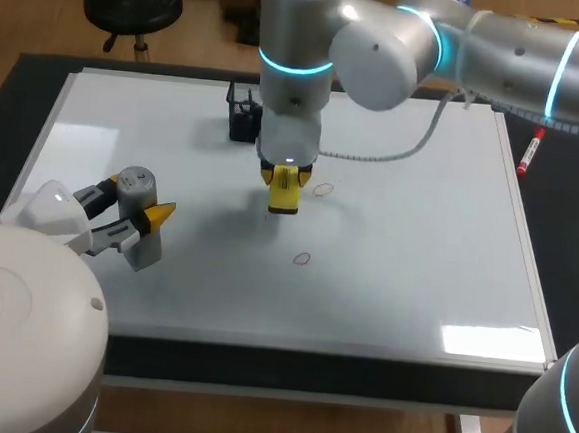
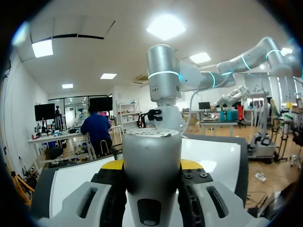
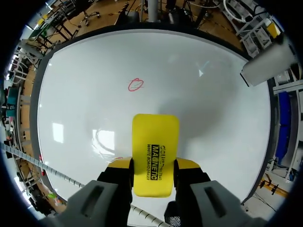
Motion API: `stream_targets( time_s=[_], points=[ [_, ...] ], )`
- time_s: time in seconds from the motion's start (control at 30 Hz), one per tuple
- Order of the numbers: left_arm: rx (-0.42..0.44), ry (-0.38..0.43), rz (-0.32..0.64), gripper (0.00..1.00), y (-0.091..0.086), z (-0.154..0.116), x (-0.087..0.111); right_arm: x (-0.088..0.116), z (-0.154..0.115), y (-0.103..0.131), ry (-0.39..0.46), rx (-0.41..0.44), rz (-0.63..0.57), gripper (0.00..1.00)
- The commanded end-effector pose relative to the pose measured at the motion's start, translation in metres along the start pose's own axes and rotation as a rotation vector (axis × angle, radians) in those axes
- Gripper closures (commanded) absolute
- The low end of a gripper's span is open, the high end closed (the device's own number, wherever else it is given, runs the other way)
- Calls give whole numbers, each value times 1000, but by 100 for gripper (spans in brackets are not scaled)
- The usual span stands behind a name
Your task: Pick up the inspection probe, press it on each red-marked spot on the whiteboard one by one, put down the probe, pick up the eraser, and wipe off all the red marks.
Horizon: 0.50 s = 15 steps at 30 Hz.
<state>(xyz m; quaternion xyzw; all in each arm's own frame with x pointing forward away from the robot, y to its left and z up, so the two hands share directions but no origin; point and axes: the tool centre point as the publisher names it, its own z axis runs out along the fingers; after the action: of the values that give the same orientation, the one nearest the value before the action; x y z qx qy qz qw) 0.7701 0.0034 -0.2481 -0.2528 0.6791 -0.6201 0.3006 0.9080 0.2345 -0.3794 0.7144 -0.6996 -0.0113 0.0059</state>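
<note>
Eraser (image 3: 155, 151) – between right fingers (image 3: 120, 163), probe (image 2: 152, 161) between left fingers (image 2: 191, 164)

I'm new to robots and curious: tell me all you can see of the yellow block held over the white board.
It is an eraser: a flat, bright yellow, plastic-looking block with rounded corners and black print. The right gripper is shut on its two long sides, holding it over the middle of the whiteboard, a red mark ahead of it. It does not touch the board.

The left gripper (image 1: 148, 230) lies roughly level, clamped on the probe (image 2: 151, 165), while the right gripper (image 3: 154, 166) points straight down, gripping the eraser (image 1: 284, 198).
</note>
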Motion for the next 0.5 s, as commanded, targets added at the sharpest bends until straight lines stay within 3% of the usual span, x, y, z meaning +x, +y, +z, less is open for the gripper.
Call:
stream_targets(
  time_s=[0.03,0.5],
  points=[
    [-1,-7,1,100,-1,2,1,3,0,-16,25,-21,2,100],
    [-1,-7,1,100,-1,2,1,44,-9,-72,15,-47,70,100]
  ],
)
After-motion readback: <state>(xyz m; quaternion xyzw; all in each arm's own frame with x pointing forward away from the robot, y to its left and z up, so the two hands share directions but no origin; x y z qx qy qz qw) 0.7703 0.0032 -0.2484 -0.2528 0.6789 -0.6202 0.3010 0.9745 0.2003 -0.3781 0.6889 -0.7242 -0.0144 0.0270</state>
